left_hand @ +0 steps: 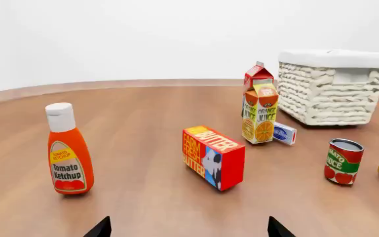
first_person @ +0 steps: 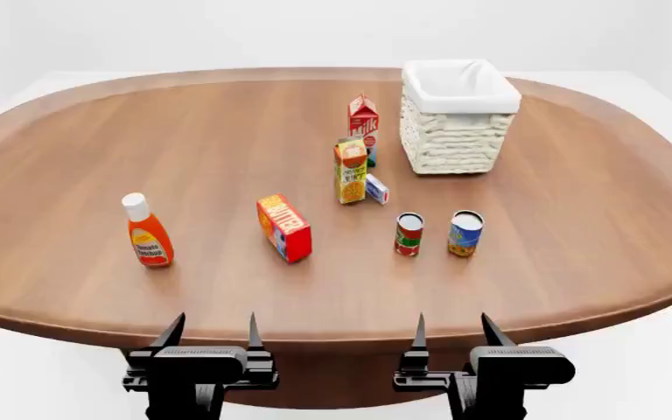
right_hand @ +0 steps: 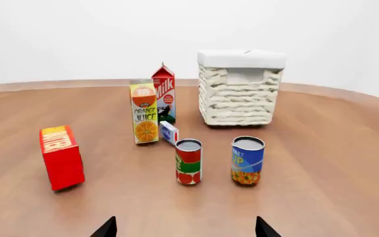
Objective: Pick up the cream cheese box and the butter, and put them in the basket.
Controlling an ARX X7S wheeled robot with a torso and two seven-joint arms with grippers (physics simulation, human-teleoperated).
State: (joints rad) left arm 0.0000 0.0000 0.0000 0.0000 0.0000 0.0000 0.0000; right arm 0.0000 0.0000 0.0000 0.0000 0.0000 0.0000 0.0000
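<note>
Wooden table (first_person: pixel 570 210): red-orange butter (first_person: pixel 283 227), small white-blue cream cheese box (first_person: pixel 376 188), wicker basket (first_person: pixel 458 140).

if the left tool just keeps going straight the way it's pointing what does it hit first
Most likely the butter. In the left wrist view it stands almost centred ahead of the open left tool. The ketchup bottle sits off to one side. Depth is uncertain.

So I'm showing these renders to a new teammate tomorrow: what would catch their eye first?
Probably the big white wicker basket at the far side of the wooden table, with the orange juice carton and milk carton upright just left of it. Next, the bright ketchup bottle standing alone at the left and the red-orange butter near the middle. The small cream cheese box beside the juice is easily missed.
</note>
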